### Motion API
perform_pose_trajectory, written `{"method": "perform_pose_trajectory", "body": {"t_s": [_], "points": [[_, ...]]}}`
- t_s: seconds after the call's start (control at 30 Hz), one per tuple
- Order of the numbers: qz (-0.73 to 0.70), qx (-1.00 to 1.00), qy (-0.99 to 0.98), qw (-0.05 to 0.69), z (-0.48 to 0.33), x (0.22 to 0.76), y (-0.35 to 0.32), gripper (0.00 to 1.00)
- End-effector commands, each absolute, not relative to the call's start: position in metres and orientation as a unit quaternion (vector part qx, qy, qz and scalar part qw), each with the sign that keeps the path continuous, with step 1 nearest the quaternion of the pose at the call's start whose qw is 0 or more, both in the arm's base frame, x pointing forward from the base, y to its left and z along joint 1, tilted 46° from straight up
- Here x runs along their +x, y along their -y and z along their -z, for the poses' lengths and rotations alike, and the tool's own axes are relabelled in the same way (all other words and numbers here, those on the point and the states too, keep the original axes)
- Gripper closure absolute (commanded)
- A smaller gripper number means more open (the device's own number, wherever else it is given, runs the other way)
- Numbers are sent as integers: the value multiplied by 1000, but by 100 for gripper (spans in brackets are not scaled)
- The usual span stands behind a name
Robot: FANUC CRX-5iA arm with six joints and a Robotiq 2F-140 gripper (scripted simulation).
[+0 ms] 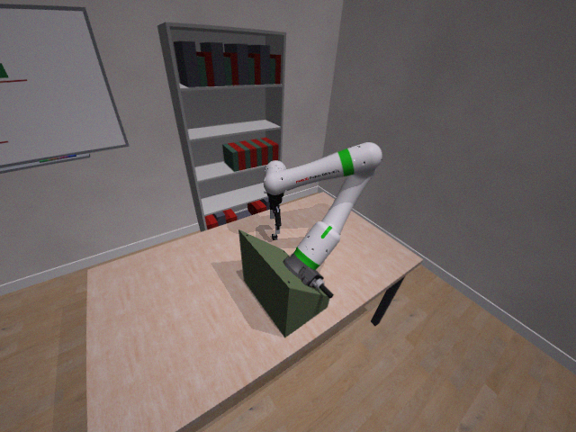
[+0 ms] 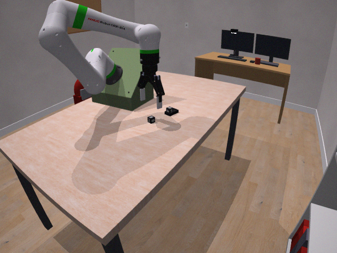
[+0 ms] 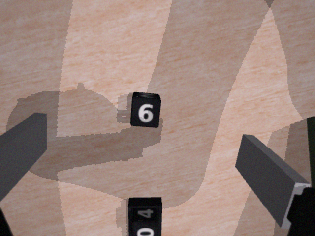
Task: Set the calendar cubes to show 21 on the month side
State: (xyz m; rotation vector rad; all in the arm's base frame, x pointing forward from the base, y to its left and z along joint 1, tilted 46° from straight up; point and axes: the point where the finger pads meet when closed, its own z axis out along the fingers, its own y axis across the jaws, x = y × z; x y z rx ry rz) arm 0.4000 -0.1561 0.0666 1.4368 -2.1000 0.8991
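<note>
A black cube (image 3: pixel 146 110) with a white 6 on top lies loose on the wooden table; it also shows in the exterior view (image 2: pixel 151 119). A second black cube (image 3: pixel 145 216) at the bottom edge of the wrist view shows 4 and 0. In the exterior view a low black tray (image 2: pixel 171 113) holds a cube at its left end; I cannot make out the tray in the wrist view. My gripper (image 2: pixel 150 101) is open and empty. It hangs above the table with its fingers wide on either side of the 6 cube, clear of it. In the top view my gripper (image 1: pixel 275 234) shows with a small black cube just below its fingertips.
The arm's green wedge-shaped base (image 2: pixel 124 81) stands just behind the gripper and the cubes. The table's right edge (image 2: pixel 234 100) is a short way beyond the tray. A desk with monitors (image 2: pixel 245 62) stands apart from the table.
</note>
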Motion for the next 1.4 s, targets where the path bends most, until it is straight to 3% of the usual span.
{"method": "perform_pose_trajectory", "body": {"t_s": [0.0,0.2,0.23,1.37], "points": [[-325,520,758,220,-70,400,153,0],[-324,521,758,220,-73,400,150,0],[-324,521,758,220,-73,400,150,72],[-324,521,758,220,-73,400,150,72]]}}
